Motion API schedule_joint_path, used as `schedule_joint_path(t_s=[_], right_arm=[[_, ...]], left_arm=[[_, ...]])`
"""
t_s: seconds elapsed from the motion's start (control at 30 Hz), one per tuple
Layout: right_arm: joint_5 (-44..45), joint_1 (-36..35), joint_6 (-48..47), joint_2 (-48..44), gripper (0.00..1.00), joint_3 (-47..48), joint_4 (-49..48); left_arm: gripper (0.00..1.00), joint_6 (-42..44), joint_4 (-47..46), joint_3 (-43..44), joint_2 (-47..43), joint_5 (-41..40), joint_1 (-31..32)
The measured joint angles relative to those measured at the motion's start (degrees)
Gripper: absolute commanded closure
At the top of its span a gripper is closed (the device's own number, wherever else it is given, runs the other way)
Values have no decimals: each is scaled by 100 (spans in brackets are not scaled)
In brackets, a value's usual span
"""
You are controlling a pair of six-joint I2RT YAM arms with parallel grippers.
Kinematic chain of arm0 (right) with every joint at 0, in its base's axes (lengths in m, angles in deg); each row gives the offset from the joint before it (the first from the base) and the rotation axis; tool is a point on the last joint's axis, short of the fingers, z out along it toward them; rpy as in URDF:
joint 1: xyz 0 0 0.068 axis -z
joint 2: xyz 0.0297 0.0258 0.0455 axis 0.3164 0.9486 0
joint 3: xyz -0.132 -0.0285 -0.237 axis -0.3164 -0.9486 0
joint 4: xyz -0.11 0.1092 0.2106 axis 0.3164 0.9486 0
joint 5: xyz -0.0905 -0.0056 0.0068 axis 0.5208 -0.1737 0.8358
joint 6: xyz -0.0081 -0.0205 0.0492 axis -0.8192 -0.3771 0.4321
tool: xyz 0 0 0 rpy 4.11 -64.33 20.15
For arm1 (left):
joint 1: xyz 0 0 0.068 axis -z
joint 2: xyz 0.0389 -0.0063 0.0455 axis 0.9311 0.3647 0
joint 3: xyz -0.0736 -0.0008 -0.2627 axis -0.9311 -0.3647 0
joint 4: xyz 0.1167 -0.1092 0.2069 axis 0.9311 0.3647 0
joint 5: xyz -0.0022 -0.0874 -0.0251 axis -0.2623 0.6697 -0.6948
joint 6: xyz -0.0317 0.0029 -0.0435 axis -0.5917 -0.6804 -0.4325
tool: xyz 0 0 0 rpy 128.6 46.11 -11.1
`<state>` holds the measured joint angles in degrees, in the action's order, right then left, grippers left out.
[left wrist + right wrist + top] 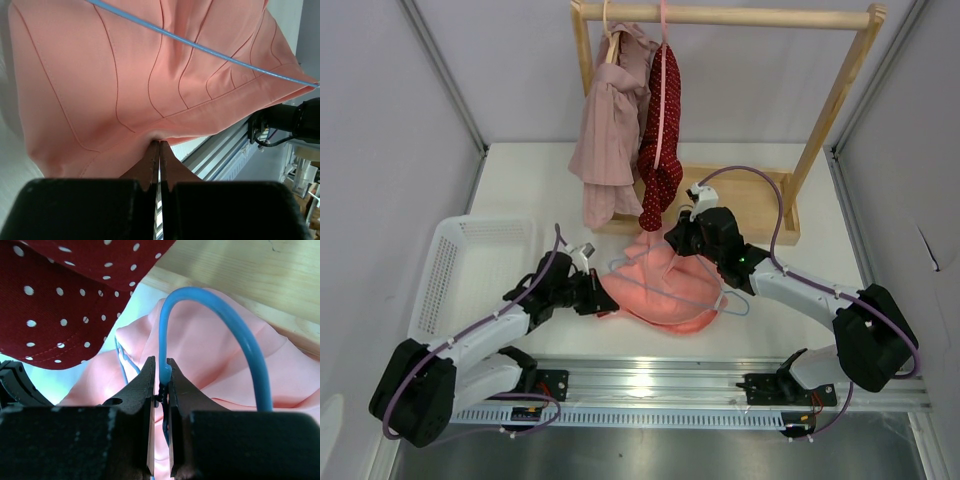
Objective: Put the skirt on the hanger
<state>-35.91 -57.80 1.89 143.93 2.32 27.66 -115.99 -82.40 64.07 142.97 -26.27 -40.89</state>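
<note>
Top external view first, so you get the room: white tabletop (pixel 540 190) boxed in by plain pale grey walls, with an aluminium rail (pixel 650 385) along the near edge where my two arms are bolted. At the back is a wooden rack (pixel 720 15) with two garments hanging off it, a mauve-pink striped one (pixel 610 130) and a dark red dotted one (pixel 663 130). A white mesh basket (pixel 450 270) sits on the left side of the table.

The skirt (pixel 660 285) is a bunched salmon heap on the table, just in front of the rack's base and right below the dotted garment's hem, pretty much between my two pincers.

My left gripper (pixel 595 290) is pressed together on the skirt's left edge. The left wrist view shows a fold of the cloth nipped at the very fingertips, and the fabric fans out from there.

My right gripper (pixel 682 235) is clamped on the hanger (pixel 164 340), pinching the blue wire right at the foot of the hook. The hook arches up and over to the right. The rest of the frame lies across the top of the skirt, not inside it as far as I can tell.
</note>
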Motion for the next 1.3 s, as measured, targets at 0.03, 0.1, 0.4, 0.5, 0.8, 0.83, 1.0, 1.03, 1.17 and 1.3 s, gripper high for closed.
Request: schedule_joint_path(t_s=[0.03, 0.1, 0.4, 0.5, 0.8, 0.83, 1.0, 1.03, 1.17, 1.3], right_arm=[[-4, 2, 0, 0, 100, -9, -2], [-7, 11, -2, 0, 100, -33, -15], [-61, 138, 2, 0, 100, -179, -133], [-116, 192, 2, 0, 100, -229, -188], [-299, 577, 46, -2, 100, -509, -358], [-328, 614, 52, -2, 100, -533, -385], [-468, 748, 52, -2, 100, -610, -490], [-487, 776, 52, -2, 100, -621, -509], [-533, 876, 55, -2, 100, -671, -553], [-590, 938, 57, -2, 100, -680, -557]], left_arm=[[99, -2, -37, -15, 31, 76, -61], [100, -2, -142, -90, 90, 225, -186], [100, -2, -251, -271, 170, 555, -476], [100, -4, -271, -271, 170, 660, -564], [100, -122, -496, -352, 160, 1147, -1121], [100, -129, -520, -352, 160, 1202, -1150], [100, -170, -605, -352, 157, 1440, -1322], [100, -175, -614, -352, 155, 1469, -1366], [100, -232, -656, -352, 146, 1613, -1497], [100, -267, -739, -352, 146, 1759, -1587]])
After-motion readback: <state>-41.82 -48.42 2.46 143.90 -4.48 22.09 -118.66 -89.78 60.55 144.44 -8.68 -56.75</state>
